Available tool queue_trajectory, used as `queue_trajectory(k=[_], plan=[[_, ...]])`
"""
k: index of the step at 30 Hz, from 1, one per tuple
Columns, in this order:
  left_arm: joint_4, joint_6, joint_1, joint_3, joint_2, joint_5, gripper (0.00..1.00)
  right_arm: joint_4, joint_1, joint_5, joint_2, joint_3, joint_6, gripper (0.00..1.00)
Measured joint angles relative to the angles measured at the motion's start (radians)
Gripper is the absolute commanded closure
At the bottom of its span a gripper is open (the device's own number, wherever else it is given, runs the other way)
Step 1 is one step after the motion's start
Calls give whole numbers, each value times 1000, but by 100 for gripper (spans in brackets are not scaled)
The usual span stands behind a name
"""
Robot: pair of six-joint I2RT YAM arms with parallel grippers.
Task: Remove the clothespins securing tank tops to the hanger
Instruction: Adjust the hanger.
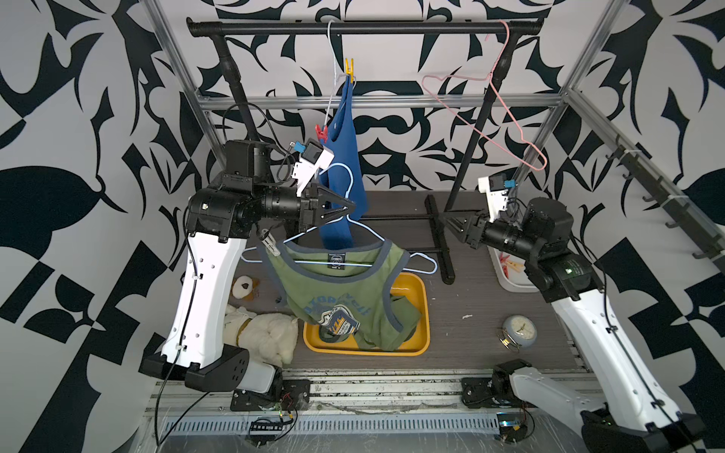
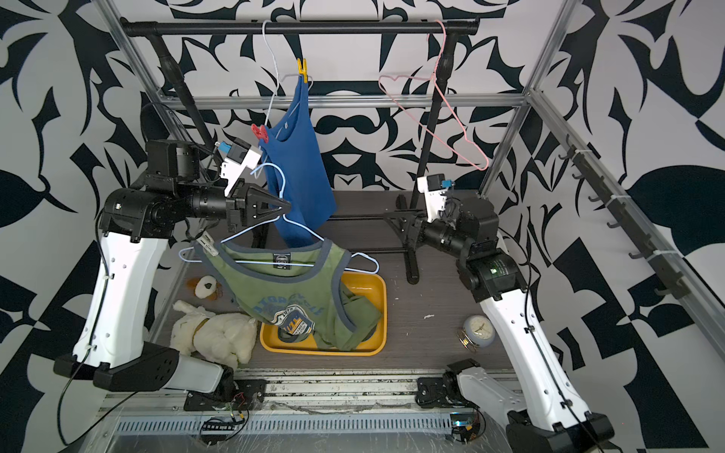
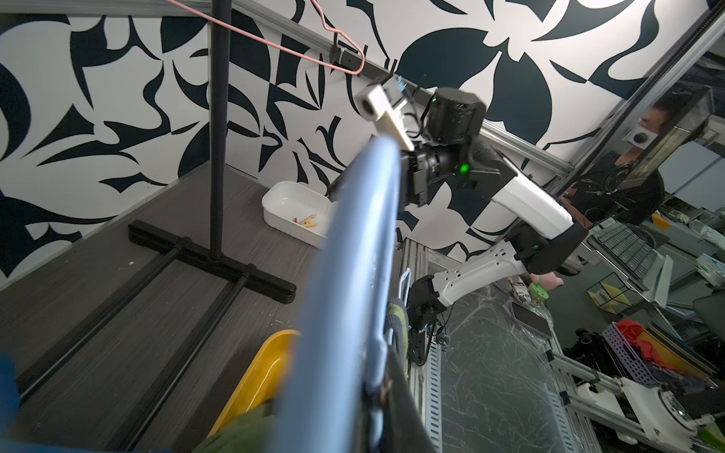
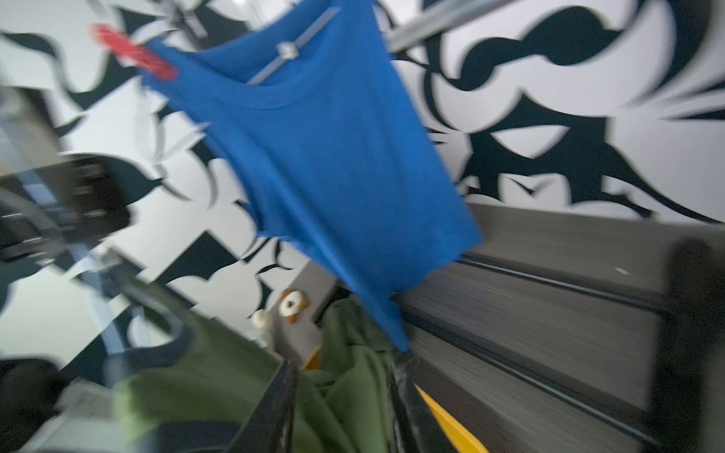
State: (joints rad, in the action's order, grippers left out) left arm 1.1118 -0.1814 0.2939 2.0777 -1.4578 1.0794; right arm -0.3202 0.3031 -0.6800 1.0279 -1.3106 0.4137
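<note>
Clearly, above a grey wood-grain table (image 1: 470,306) walled by black-and-white patterned panels (image 1: 78,117), the left gripper (image 1: 350,206) is clamped on the pale-blue hanger (image 1: 368,229), while the right gripper (image 1: 451,226) hovers parted, empty.

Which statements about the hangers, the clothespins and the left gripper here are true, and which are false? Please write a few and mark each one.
1. The left gripper is shut on the light blue hanger. True.
2. The pink hanger carries a tank top. False: it hangs bare on the rail.
3. A yellow clothespin and a red clothespin are clipped on the blue tank top. True.
4. The white tray holds nothing. False: clothespins lie in it.
</note>
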Motion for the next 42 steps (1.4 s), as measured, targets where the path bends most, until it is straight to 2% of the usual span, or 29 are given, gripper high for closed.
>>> queue_trajectory(k=[4,9,17,24,34,40,42], plan=[[31,-18,13,-6,0,-3,92,61,104,-102,34,-111,15,59],[36,-22,24,-5,-3,5,91,74,200,-167,124,-198,14,57],[37,-18,45,9,-41,23,91,4,340,-175,291,-306,-64,56],[35,-3,49,19,-56,34,91,-34,399,-160,346,-360,-126,56],[35,5,55,39,-58,51,91,-86,426,-124,418,-437,-186,57],[34,6,56,39,-58,54,91,-120,451,-123,460,-479,-211,65],[33,9,56,39,-58,54,90,-134,461,-123,470,-490,-220,80]])
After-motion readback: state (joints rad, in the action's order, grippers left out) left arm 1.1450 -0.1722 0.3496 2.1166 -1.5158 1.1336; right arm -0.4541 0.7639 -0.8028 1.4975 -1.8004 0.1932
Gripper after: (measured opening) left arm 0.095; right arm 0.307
